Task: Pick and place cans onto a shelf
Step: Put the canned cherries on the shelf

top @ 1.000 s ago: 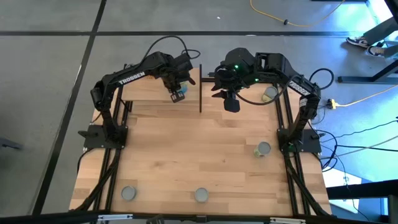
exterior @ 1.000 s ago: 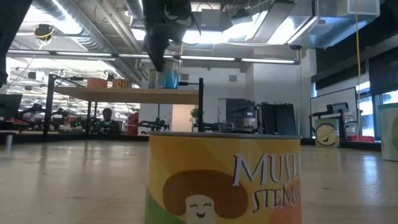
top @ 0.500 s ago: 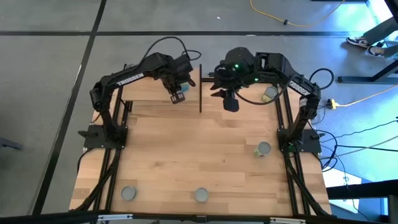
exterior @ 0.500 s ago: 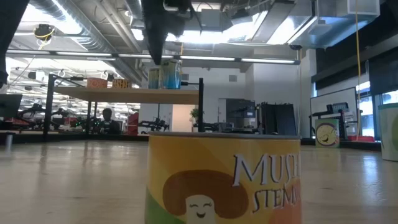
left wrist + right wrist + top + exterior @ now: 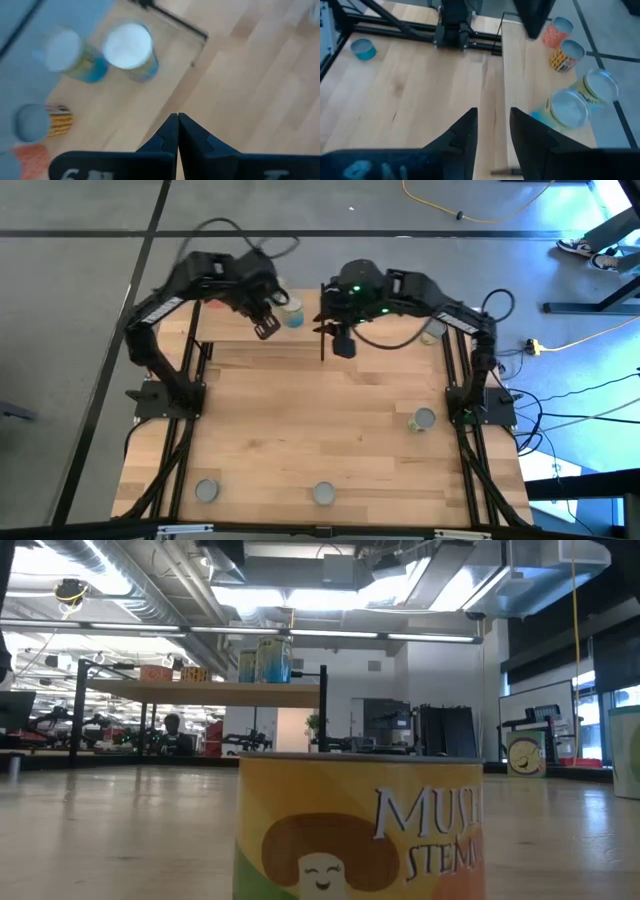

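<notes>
Now, over on the far left, the left gripper (image 5: 266, 326) hangs above the shelf (image 5: 235, 330), jaws pressed tight together and carrying nothing. The left wrist view shows those two dark fingers (image 5: 168, 136) touching along their length, with the shelf board below them. Just beside it, toward the right end of the shelf, stands a blue-labelled can (image 5: 291, 314) on its own, apart from the jaws. From desk level two cans stand upright side by side on the shelf top, the blue one (image 5: 273, 659) and a paler one (image 5: 248, 664), with an orange can (image 5: 155, 673) and a yellow patterned can (image 5: 194, 674) farther left along the board.

Moving right, the right gripper (image 5: 343, 343) hovers just past the shelf's black upright (image 5: 322, 330), jaws partly open with nothing between them. Its wrist view looks down the shelf edge at the row of cans (image 5: 565, 110).

On the desk (image 5: 320, 420) itself, cans wait: one near left (image 5: 206, 491), one near centre (image 5: 324, 493), one by the right arm's base (image 5: 423, 419), and one far right behind that arm (image 5: 432, 330). A mushroom-labelled can (image 5: 360, 825) fills the low view.
</notes>
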